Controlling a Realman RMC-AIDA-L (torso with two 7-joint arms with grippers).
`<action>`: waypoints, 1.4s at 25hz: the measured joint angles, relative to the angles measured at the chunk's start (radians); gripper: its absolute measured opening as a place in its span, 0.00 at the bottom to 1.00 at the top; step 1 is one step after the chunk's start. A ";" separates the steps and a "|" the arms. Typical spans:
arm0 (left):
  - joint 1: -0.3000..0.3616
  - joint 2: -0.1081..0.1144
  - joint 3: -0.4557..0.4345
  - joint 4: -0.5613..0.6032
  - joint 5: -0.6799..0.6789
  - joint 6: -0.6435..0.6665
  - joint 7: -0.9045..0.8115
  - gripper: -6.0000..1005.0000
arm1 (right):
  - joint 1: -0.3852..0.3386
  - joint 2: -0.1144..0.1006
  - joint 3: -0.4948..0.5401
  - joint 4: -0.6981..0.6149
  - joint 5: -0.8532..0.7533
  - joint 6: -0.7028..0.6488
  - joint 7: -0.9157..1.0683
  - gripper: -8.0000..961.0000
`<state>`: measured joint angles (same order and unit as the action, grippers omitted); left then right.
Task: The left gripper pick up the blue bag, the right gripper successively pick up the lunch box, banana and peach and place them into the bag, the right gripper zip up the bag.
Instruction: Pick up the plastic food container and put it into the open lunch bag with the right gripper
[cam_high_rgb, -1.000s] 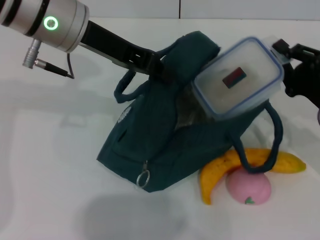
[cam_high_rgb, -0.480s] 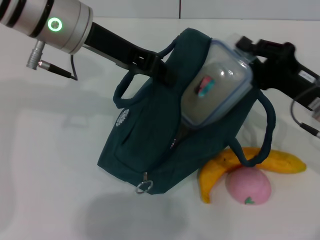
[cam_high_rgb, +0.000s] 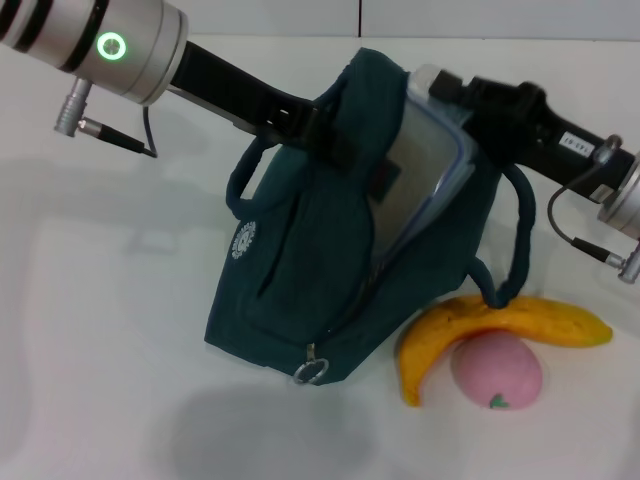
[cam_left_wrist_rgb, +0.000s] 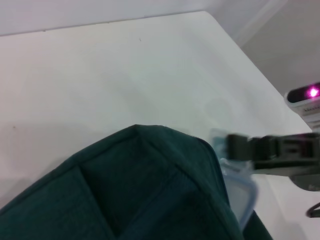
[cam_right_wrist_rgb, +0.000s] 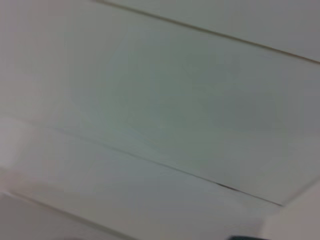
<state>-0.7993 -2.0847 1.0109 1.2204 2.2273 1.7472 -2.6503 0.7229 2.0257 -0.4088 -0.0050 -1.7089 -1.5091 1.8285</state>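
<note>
The lunch box (cam_high_rgb: 425, 170) sits partly inside the bag (cam_high_rgb: 320, 270), just left of the right gripper (cam_high_rgb: 470, 100). The banana (cam_high_rgb: 480, 325) and peach (cam_high_rgb: 497, 370) lie below that gripper, touching each other.

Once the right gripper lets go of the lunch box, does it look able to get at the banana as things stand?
Probably yes. The banana lies open from above on the table, on the right gripper's side. Snags: the bag's strap loop drapes over its middle and the peach touches it.

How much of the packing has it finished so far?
Done: the left hand holds the blue bag up and open. In hand: the right hand is sliding the lunch box in. Left: the banana and peach lie on the table; zipping follows.
</note>
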 joint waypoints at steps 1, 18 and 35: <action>0.000 0.000 0.000 0.000 0.000 0.000 0.000 0.06 | 0.001 0.000 -0.025 -0.016 0.000 0.018 -0.001 0.11; -0.002 0.003 0.000 0.001 -0.024 -0.002 0.006 0.06 | 0.017 -0.005 -0.218 -0.140 0.000 0.030 0.008 0.11; 0.021 0.004 -0.008 0.001 -0.025 -0.002 0.006 0.06 | -0.018 -0.025 -0.329 -0.409 -0.002 -0.047 0.020 0.51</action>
<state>-0.7780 -2.0804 1.0026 1.2214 2.2025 1.7454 -2.6444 0.7045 2.0007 -0.7382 -0.4135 -1.7105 -1.5556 1.8489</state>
